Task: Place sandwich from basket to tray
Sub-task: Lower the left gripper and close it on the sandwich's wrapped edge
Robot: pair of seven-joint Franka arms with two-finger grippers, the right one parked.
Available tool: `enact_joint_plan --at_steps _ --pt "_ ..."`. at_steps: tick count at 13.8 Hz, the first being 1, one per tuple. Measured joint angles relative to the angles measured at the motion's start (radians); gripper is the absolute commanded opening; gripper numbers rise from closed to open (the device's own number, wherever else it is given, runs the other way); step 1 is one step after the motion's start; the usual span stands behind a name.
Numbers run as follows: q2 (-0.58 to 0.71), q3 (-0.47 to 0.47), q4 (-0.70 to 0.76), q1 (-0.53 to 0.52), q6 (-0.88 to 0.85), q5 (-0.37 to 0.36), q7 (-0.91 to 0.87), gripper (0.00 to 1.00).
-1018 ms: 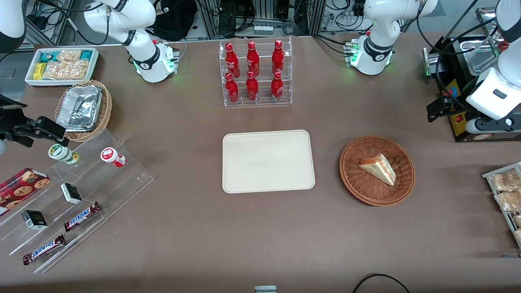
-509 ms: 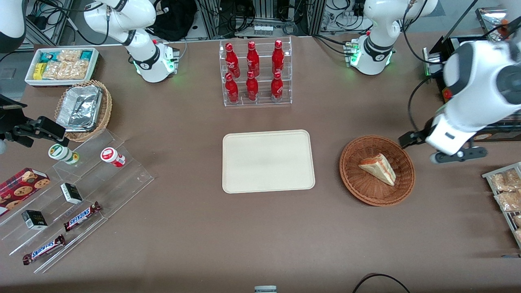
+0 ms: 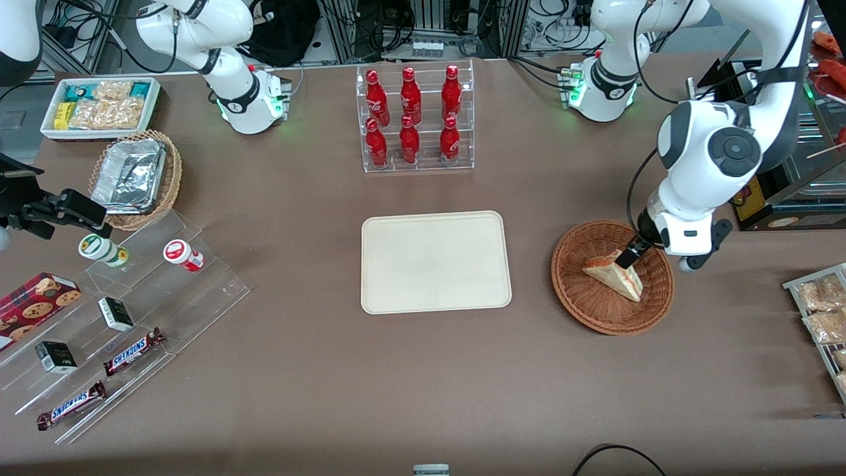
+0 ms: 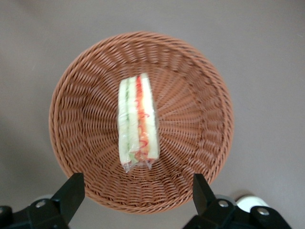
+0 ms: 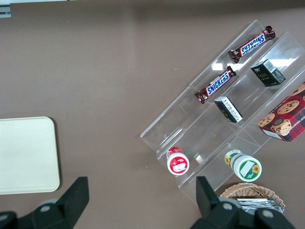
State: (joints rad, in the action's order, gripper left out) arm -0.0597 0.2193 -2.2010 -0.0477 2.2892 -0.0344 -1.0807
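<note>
The sandwich (image 3: 615, 273) is a wrapped triangular wedge lying in the round reddish-brown wicker basket (image 3: 576, 305). In the left wrist view its cut edge (image 4: 137, 124) shows red-orange and pale green layers at the middle of the basket (image 4: 86, 71). My left gripper (image 3: 634, 254) hangs well above the basket, over the sandwich's end that is farther from the front camera. It is open and empty (image 4: 137, 193), with its black fingers (image 4: 71, 191) spread wide. The cream-beige tray (image 3: 436, 261) lies flat beside the basket, toward the parked arm, and holds nothing.
A clear rack of red bottles (image 3: 415, 119) stands farther from the front camera than the tray. A black appliance (image 3: 760, 198) and a rack of snack bags (image 3: 823, 317) flank the basket at the working arm's end. A clear stepped stand with snacks (image 3: 119, 311) sits at the parked arm's end.
My left arm has swung in from the working arm's end of the table and come down over the basket. The sandwich, basket and tray have not moved.
</note>
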Motion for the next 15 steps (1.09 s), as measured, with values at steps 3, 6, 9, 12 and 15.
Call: enact_joint_plan --at_steps 3,6,9,12,15 --pt "-0.040 0.000 -0.006 -0.001 0.006 0.000 -0.090 1.00" --pt "-0.077 -0.001 -0.007 -0.002 0.048 0.001 -0.119 1.00" --pt "-0.114 -0.001 -0.007 -0.002 0.074 0.001 -0.128 1.00" --pt "-0.151 -0.001 -0.007 -0.003 0.096 0.001 -0.129 1.00" --pt "-0.174 -0.002 -0.007 -0.005 0.108 0.001 -0.130 0.82"
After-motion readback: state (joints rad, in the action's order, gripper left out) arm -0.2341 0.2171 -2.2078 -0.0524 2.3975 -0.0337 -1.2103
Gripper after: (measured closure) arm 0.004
